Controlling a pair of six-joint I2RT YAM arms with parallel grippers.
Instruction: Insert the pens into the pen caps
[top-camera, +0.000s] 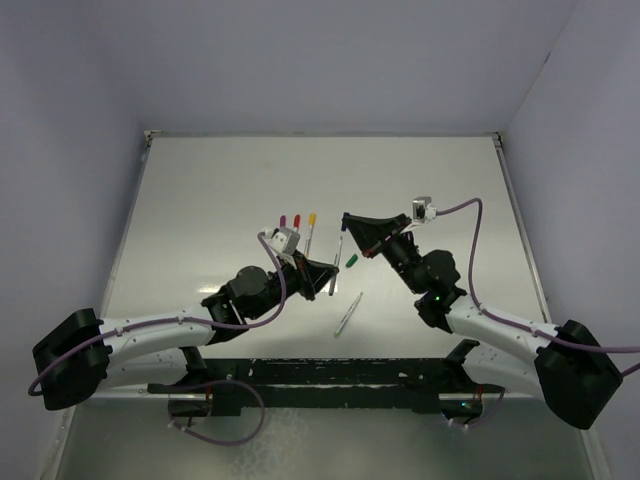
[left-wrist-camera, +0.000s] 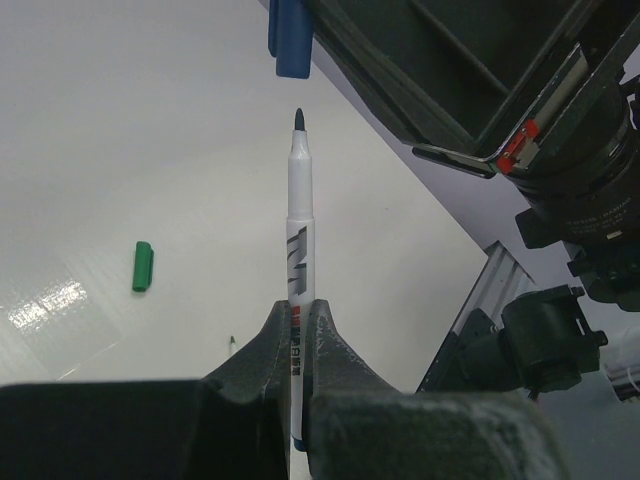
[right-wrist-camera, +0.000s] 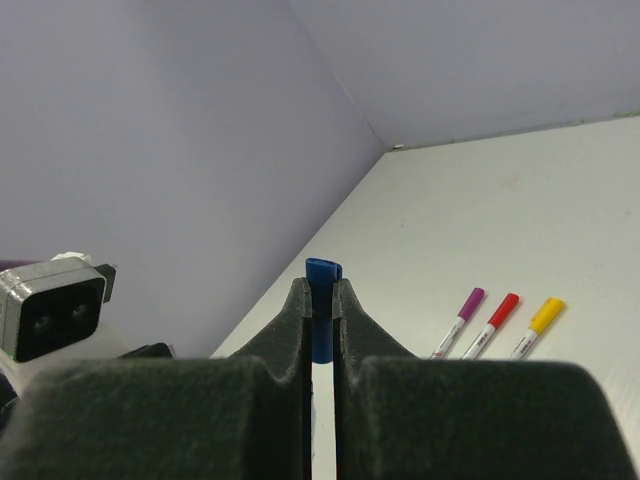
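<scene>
**Top external view: pen-to-cap mating, faults and blind spots**

**Layout.** The flat white table (top-camera: 220, 190) carries the loose items. The left gripper (left-wrist-camera: 297, 320) is clamped low on a white-barrelled marker pen (left-wrist-camera: 299, 220) with a dark tip, which points away from it. The right gripper (right-wrist-camera: 320, 300) is closed on a stubby plastic blue cap (left-wrist-camera: 291, 40). The cap sits just beyond the pen's tip, not touching it. In the left wrist view it is offset slightly to one side of the pen's axis.

Other items, placed from the held pen:
- A thin white loose pen (top-camera: 347, 313) lies nearer the arm bases.
- Three capped pens (right-wrist-camera: 497, 312), purple, red and yellow, lie on the far side.
- A small green cap (left-wrist-camera: 142, 266) lies just beside it.

**Risks.**
- Advancing with that offset would likely land the tip on the cap's rim.
- That contact could lever the pen in its low grip or twist the cap out of the fingers.

**Blind spots.**
- No view shows the cap's open end.
- In the right wrist view the gripper's own fingers cover the gap between tip and cap.
- The loose pen's tip colour is too small to read.
</scene>
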